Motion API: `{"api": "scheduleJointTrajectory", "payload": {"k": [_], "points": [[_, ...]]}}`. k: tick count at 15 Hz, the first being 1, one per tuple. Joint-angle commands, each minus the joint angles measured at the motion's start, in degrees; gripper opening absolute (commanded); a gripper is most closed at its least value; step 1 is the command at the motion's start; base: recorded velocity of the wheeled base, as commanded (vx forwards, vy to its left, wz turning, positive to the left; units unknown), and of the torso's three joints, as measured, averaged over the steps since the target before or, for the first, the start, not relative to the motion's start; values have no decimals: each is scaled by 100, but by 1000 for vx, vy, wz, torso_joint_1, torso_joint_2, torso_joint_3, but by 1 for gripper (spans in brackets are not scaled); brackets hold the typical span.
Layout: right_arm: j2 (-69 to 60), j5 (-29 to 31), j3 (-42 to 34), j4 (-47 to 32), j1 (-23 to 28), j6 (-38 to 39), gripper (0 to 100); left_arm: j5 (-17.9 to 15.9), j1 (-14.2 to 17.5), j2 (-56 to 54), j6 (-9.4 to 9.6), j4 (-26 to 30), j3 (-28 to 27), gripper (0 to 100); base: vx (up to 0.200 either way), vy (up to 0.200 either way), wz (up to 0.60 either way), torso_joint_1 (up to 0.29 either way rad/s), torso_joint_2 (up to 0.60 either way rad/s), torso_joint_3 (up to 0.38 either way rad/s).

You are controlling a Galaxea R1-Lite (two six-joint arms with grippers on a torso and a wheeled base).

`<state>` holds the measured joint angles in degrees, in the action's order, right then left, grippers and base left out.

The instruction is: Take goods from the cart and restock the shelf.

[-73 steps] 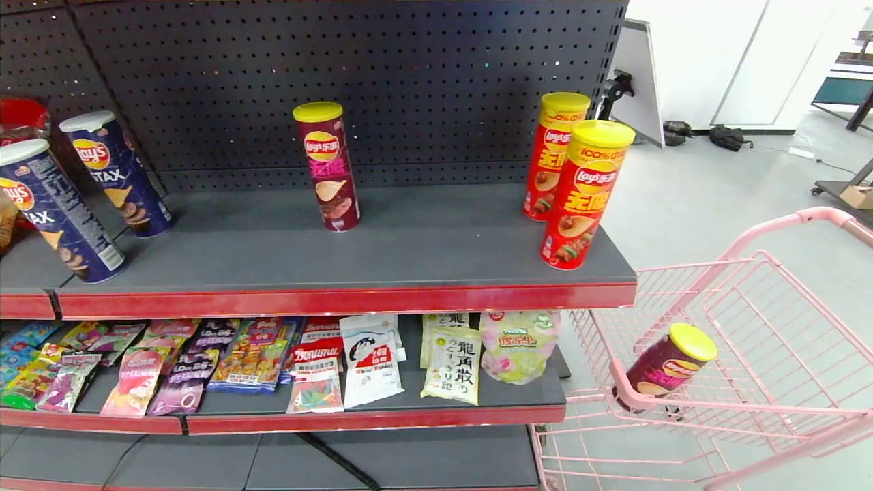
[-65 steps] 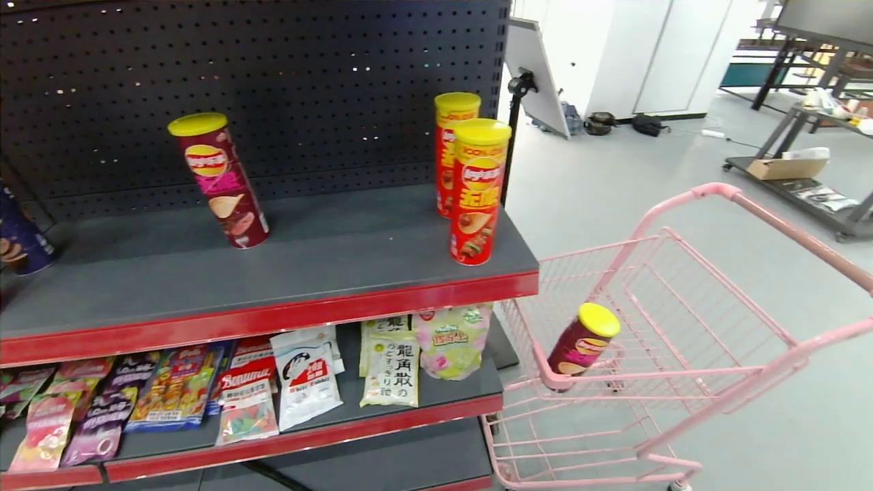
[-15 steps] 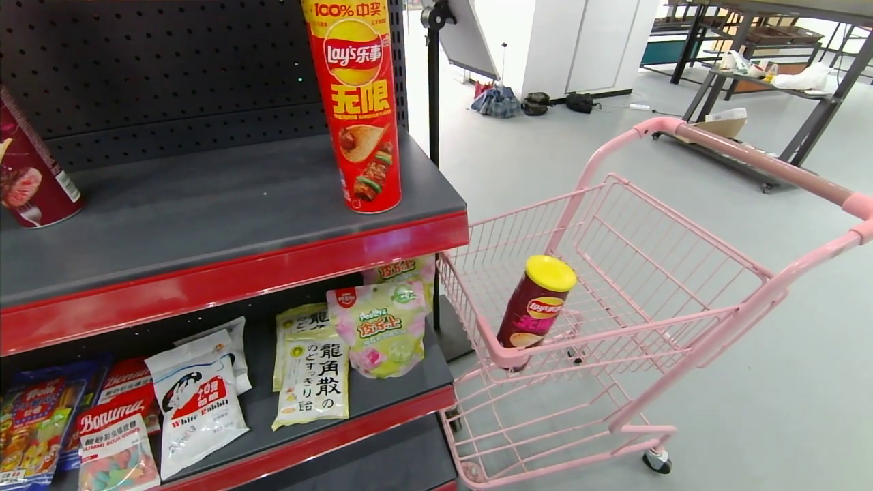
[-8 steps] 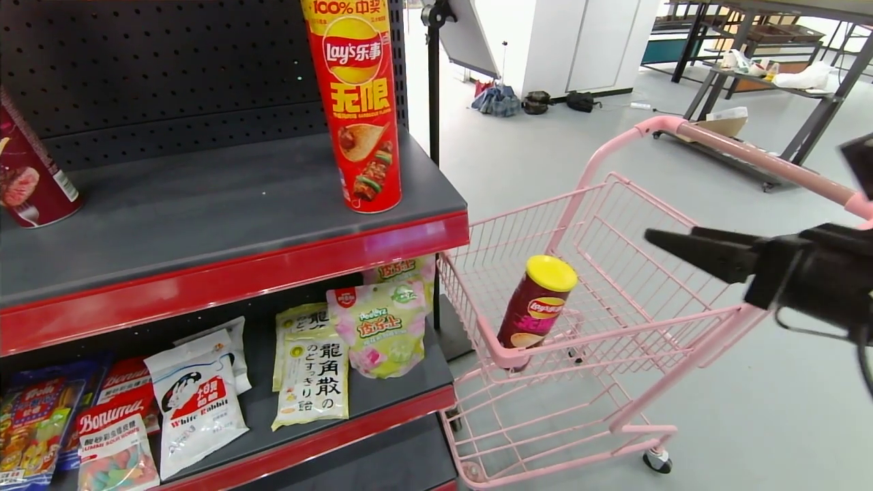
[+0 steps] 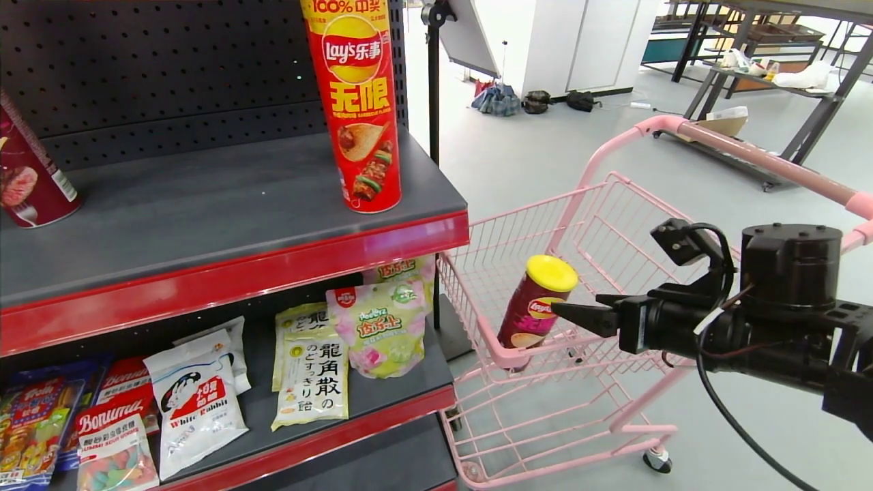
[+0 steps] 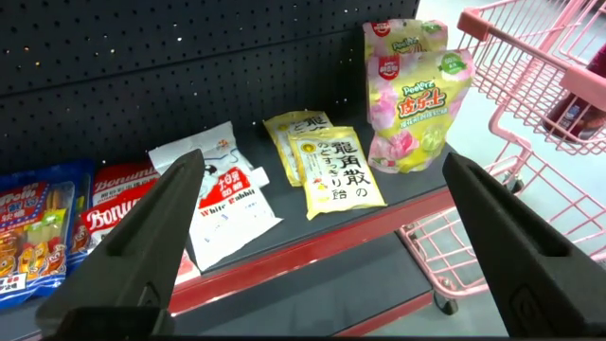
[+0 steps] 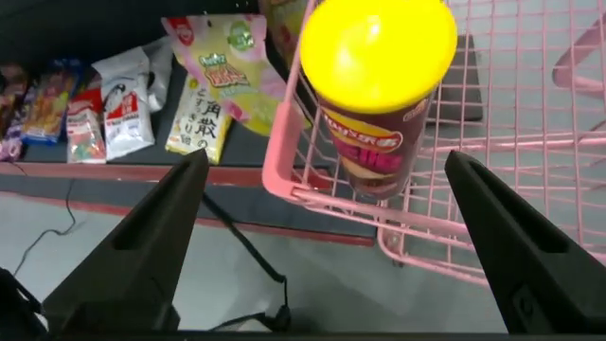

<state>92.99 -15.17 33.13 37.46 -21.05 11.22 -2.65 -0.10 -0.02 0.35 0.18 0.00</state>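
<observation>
A maroon chip can (image 5: 535,310) with a bright yellow lid is leaning in the corner of the pink cart (image 5: 682,129) nearest the shelf (image 5: 225,279). The right hand (image 7: 327,159), fingers spread wide, is hovering close beside it. The left hand (image 6: 322,159) is hanging wide open before the lower shelf's snack bags (image 6: 336,170).

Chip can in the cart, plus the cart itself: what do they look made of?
The chip can is probably a paperboard tube under a glossy printed wrap. Its yellow lid looks like smooth plastic. The cart looks like welded metal wire and tubing with a pink coating, judging by its thin grid.
</observation>
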Motion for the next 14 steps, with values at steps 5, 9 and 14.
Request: {"api": "scheduleJointTrajectory", "payload": {"k": [5,9,14], "points": [[967,119,114,508,-39,-207,100,1,1,2,0,-1,0,100,0,0,0,0,0,0],[1309,207,527,517,-118,-251,100,1,1,2,0,-1,0,100,0,0,0,0,0,0],[1810,409,1055,517,-136,-251,100,-8,1,2,9,-1,0,100,0,0,0,0,0,0]]}}
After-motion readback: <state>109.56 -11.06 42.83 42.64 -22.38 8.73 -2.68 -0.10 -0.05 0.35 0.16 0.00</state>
